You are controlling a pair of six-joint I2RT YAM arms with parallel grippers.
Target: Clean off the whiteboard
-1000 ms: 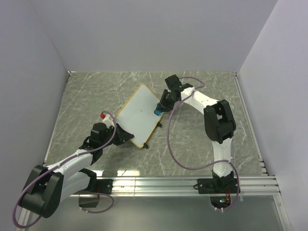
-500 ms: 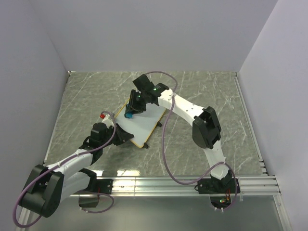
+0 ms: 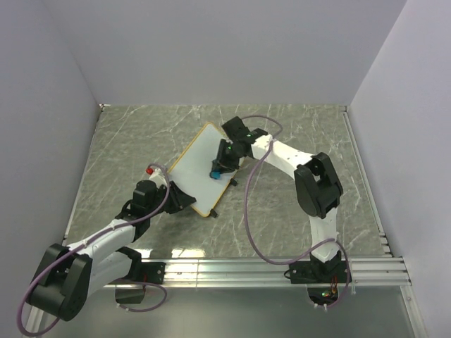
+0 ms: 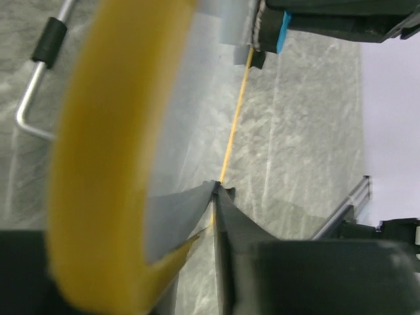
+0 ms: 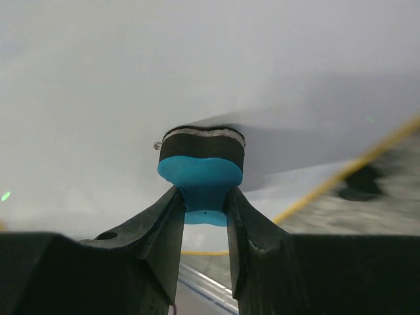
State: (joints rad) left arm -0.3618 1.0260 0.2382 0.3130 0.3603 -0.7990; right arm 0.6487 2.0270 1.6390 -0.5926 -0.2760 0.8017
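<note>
On whiteboard: right tool grips blue eraser; left tool clamps its edge.

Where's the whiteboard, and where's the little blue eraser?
whiteboard (image 3: 196, 174): top view, on its bare white face.
blue eraser (image 5: 200, 176): right wrist view, on its blue body, just under the dark pad.

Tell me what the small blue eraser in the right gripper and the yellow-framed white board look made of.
Small blue eraser: smooth matte body, probably moulded plastic; its black pad looks like felt. Yellow-framed white board: smooth sheet with a soft sheen, catching the eraser's shadow; its thin yellow rim looks plastic, though blurred.
</note>
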